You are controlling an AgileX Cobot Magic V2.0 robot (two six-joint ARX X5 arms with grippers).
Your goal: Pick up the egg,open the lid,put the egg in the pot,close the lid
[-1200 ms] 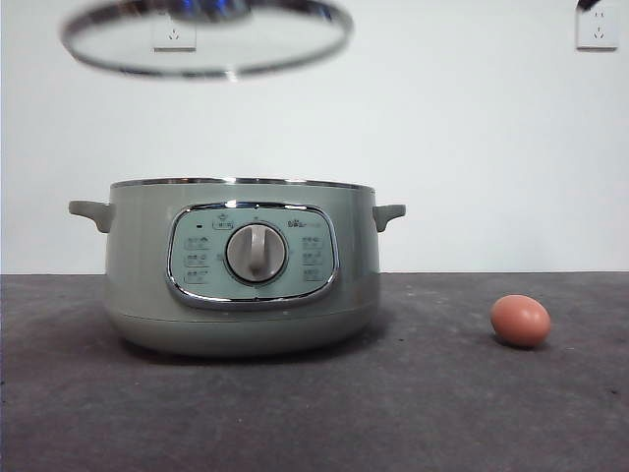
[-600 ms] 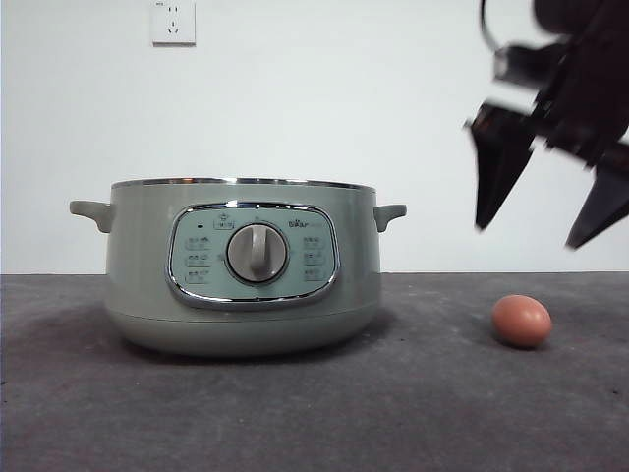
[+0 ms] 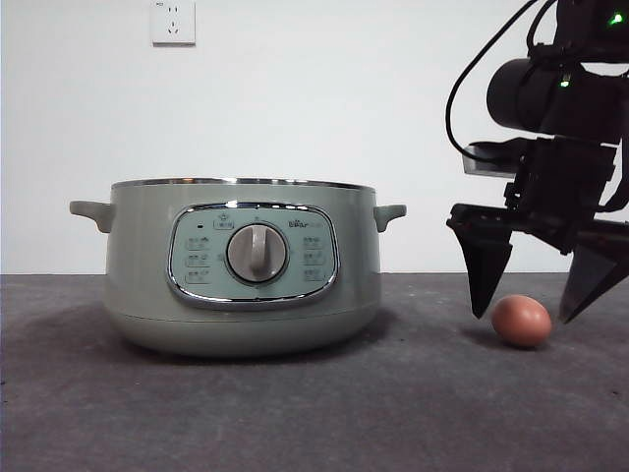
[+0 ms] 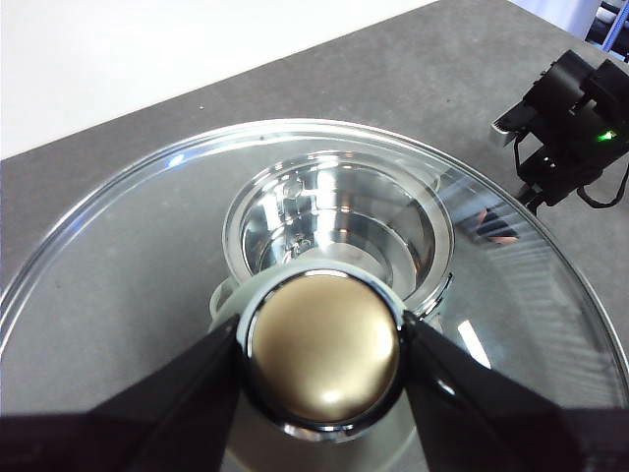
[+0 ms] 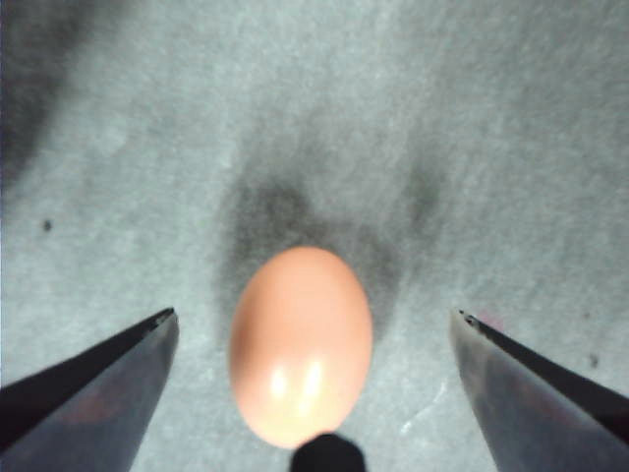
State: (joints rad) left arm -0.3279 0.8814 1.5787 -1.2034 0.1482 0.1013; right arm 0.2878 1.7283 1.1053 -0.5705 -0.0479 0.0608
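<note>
Egg (image 3: 521,321) right of pot (image 3: 241,265)

black arm (image 3: 565,108), looped cables, green LED

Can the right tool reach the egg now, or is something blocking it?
Probably yes. The right tool is open, one jaw on each side of the egg, which lies alone on the table. The pot stands well aside, and the left tool holds the lid elsewhere.
</note>
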